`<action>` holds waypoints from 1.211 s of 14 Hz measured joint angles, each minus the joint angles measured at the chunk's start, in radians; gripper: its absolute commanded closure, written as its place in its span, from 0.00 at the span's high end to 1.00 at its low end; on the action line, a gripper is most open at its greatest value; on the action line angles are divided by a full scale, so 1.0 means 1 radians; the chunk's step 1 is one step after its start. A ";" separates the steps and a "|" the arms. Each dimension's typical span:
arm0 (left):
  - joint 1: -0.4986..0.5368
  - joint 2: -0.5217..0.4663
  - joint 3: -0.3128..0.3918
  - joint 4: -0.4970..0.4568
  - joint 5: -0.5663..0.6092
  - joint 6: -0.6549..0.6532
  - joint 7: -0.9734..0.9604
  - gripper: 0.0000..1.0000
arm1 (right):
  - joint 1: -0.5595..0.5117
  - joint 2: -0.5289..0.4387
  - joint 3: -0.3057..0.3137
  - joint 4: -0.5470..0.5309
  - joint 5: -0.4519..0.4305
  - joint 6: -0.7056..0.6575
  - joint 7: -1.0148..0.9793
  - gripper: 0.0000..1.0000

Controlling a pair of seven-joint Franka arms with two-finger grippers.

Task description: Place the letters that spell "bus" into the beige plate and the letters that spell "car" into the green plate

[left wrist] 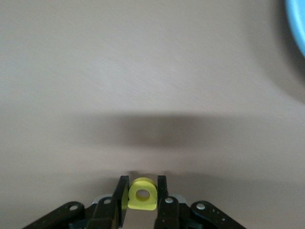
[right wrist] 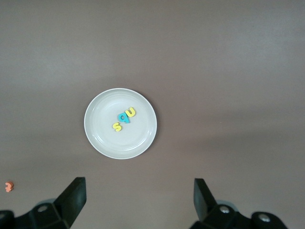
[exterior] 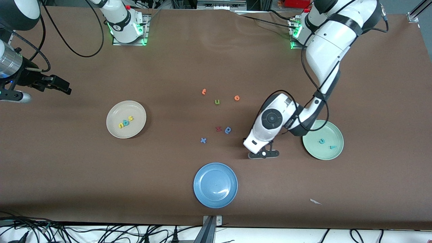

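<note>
The small yellow foam letter a sits pinched between the jaws of the left gripper, low at the brown table, between the round blue plate and the round pale green plate. That green plate holds 2 teal letters. The round beige plate holds 3 letters, yellow, teal, yellow. The right gripper waits high over the table with its jaws wide.
</note>
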 measured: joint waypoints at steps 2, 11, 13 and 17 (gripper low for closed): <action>0.072 -0.032 -0.001 0.008 0.000 -0.073 0.139 0.07 | 0.000 0.000 0.000 0.001 0.000 0.000 0.000 1.00; 0.366 -0.078 0.000 -0.014 0.000 -0.302 0.769 0.76 | 0.001 0.001 0.000 0.007 0.000 0.000 0.000 1.00; 0.391 -0.078 0.000 -0.021 0.000 -0.331 0.801 1.00 | 0.002 0.001 0.000 0.010 -0.001 0.000 0.000 1.00; 0.388 -0.101 -0.010 -0.006 0.000 -0.334 0.802 1.00 | 0.002 0.004 0.000 0.012 -0.001 0.004 0.000 1.00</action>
